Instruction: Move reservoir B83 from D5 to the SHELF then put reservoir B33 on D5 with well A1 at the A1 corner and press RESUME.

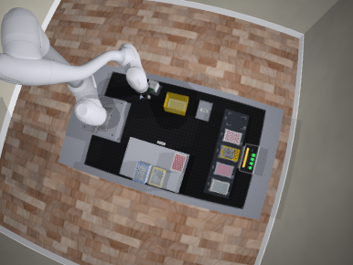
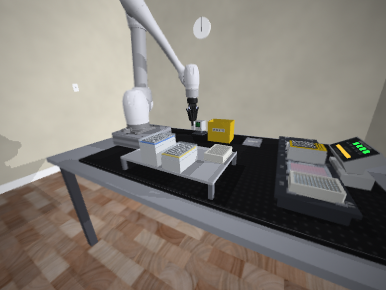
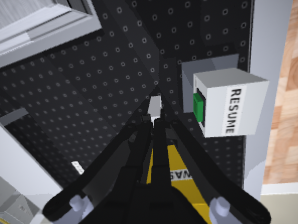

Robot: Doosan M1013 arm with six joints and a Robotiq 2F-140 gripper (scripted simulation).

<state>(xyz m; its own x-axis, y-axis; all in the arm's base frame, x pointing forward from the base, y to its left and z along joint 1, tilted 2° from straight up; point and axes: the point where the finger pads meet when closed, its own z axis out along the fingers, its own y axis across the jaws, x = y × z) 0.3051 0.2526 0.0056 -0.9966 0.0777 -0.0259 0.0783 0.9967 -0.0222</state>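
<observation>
One grey table (image 2: pixel 210 220) is seen, its top covered by a black mat (image 1: pixel 192 132) dotted with a regular grid of holes. One white arm (image 2: pixel 150 30) of smooth rounded links is mounted on a square grey base (image 1: pixel 120 120).

One flat grey shelf (image 2: pixel 212 172) on short legs is seen; three items are counted on it: a blue-edged box (image 1: pixel 142 172), a yellow-edged box (image 1: pixel 157 176) and a low reddish plate (image 1: pixel 178 162). Which of these is B33 cannot be told; no label on them can be read.

One dark deck (image 1: pixel 229 120) with five positions in a row is shown. Four are filled: a red-patterned plate (image 1: pixel 232 136), a yellow-framed rack (image 1: pixel 229 153), a pink plate (image 1: pixel 224 170) and a pale ribbed item (image 1: pixel 219 186) at one end. The other end position is bare. Beside the deck one slanted panel (image 2: pixel 356 148) carries a yellow strip and four green lights.

One open yellow bin (image 1: pixel 176 103) and one small grey nest (image 1: pixel 204 111) are set apart on the mat.

One white cube (image 3: pixel 230 102) is lettered "RESUME" on one face and carries a green key (image 3: pixel 198 105) on the face turned toward the fingers. The gripper (image 3: pixel 155 106) is fully closed on nothing, its tips hanging just beside the key, over the mat.
</observation>
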